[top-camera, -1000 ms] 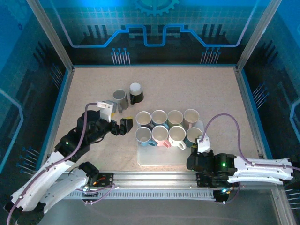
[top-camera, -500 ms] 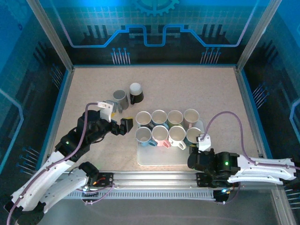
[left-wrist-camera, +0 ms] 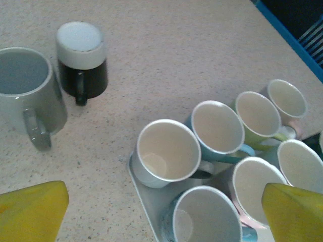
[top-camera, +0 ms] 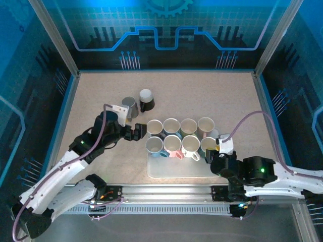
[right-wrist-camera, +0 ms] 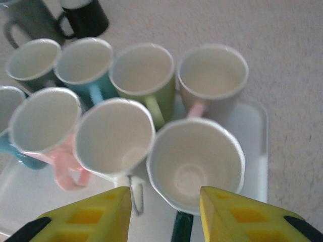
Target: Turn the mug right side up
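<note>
Inverted black glazed ceramic mug [left-wrist-camera: 81, 60] sits base-up on speckled counter [left-wrist-camera: 176, 40], just beside upright grey mug [left-wrist-camera: 25, 96]. Judged rigid, slick, chippable, moderate wt. Best hold prob. across side wall, handle clear. Left gripper [top-camera: 137, 132] jaws wide open, empty. Right gripper [right-wrist-camera: 166, 212] jaws part open, empty.

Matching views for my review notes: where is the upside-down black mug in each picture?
Top view: black mug, upper left of centre.
Left wrist: upper left, base up.
Right wrist: top edge, left of centre, partly cut off.
Shared landmark: the grey mug just left of it in all three.
</note>
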